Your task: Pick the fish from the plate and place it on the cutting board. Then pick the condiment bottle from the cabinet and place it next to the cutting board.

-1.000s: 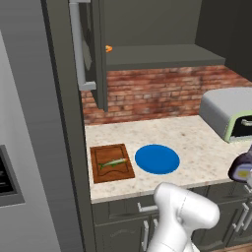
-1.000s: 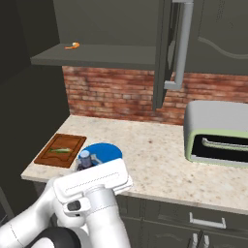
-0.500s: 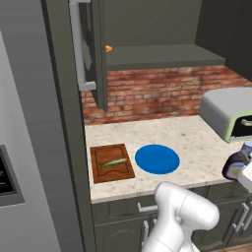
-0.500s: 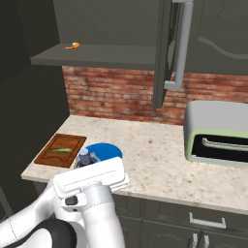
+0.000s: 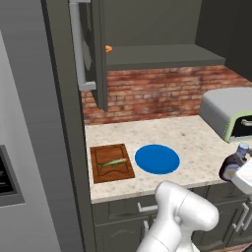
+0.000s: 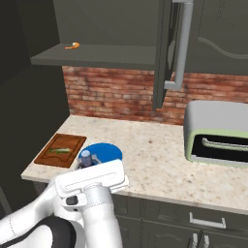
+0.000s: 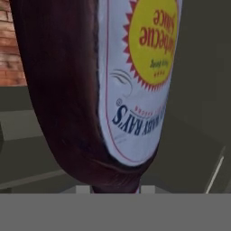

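My gripper (image 5: 236, 170) is shut on the condiment bottle (image 5: 230, 166), a dark brown bottle with a pale cap, held upright off the counter's front right edge. In the right base view the condiment bottle's cap (image 6: 86, 156) pokes up behind my hand, in front of the blue plate (image 6: 107, 150). Its label (image 7: 135, 81) sits close to the hand camera. The fish (image 5: 112, 163) lies on the cutting board (image 5: 101, 173) at the counter's left end, with the bare plate (image 5: 157, 159) to its right. Above, the cabinet (image 5: 162, 54) stands with its door open.
A grey-green toaster oven (image 5: 231, 113) occupies the counter's right end. The open cabinet door with its bar handle (image 5: 76, 44) hangs over the left part of the counter. A small orange item (image 5: 109, 48) lies on the cabinet shelf. A tall grey fridge (image 5: 29, 147) flanks the left.
My hand with the bottle has drifted slightly left, toward the counter, in the left base view. Fish, board and plate have not moved.
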Controlling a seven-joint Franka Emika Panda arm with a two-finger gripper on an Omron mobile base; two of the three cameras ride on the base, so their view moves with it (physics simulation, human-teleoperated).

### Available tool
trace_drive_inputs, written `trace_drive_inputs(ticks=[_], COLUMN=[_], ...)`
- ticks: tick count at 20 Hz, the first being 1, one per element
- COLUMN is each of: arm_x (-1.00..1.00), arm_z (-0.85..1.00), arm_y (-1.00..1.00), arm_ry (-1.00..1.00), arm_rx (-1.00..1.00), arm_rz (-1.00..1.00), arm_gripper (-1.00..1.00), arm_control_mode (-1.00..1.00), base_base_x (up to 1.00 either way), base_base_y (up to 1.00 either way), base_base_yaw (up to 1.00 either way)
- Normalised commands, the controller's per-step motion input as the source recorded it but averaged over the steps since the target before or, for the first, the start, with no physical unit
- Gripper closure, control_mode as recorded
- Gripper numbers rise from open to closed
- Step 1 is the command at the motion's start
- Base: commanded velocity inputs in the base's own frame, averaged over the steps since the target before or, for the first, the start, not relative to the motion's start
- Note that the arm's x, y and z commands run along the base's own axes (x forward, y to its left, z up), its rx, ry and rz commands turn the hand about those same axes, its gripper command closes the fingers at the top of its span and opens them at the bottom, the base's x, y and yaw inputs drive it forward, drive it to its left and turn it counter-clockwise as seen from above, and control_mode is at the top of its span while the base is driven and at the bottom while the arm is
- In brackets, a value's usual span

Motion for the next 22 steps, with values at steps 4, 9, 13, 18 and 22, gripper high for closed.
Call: trace_drive_inputs(ticks=[4,9,13,18,22], arm_x=[0.19,0.22,0.24,0.26,0.29], arm_z=[-0.17,-0.16,-0.18,-0.23,-0.31], arm_y=[0.0,0.0,0.0,0.0,0.0], arm_ry=[0.0,0.0,0.0,0.0,0.0], arm_rx=[0.0,0.0,0.0,0.0,0.0], arm_rz=[-0.03,-0.03,-0.02,-0.01,0.0], arm_gripper=[1.0,1.0,1.0,1.0,1.0], arm_control_mode=[-1.0,-1.0,-1.0,-1.0,-1.0], base_base_x=[0.0,0.0,0.0,0.0,0.0], base_base_y=[0.0,0.0,0.0,0.0,0.0], base_base_yaw=[0.0,0.0,0.0,0.0,0.0])
